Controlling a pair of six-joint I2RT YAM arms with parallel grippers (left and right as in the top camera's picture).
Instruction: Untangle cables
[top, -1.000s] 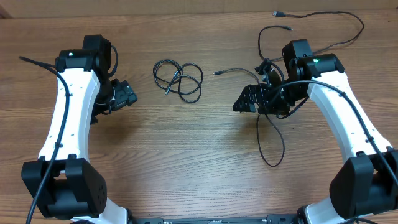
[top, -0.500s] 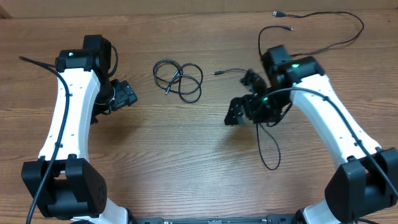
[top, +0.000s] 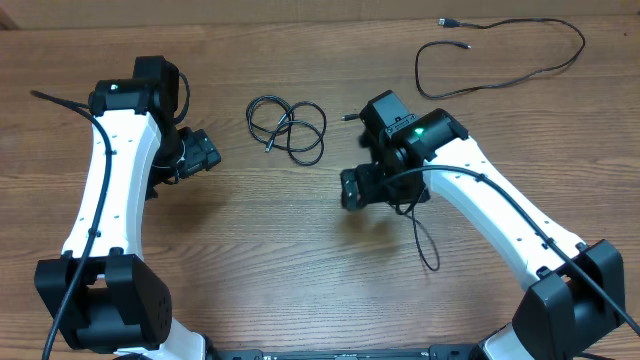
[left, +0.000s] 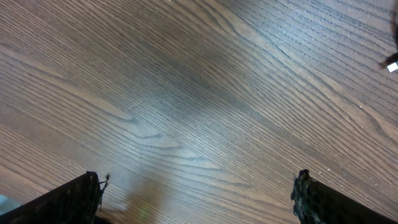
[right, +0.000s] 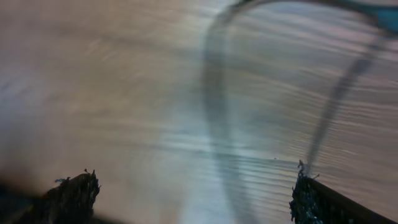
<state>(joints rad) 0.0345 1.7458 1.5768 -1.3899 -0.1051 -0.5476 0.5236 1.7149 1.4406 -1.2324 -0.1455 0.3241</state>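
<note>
A small coiled bundle of thin black cables lies on the wood between the two arms. A long loose cable curves across the far right, its plug ends at the back. A third strand shows a plug beside the right arm and a loop trailing beneath it. My right gripper hovers open, right of and nearer than the bundle; its blurred wrist view shows a cable strand ahead of the empty gripper. My left gripper is open left of the bundle, over bare wood.
The wooden table spreads under everything. Thick black cables run along both white arms. A small pale plug tip shows at the right edge of the left wrist view.
The right arm has swung left toward the table's middle, dragging the loose strand's loop with it. The long cable at the back now lies apart from the arm. The left arm has not moved.
</note>
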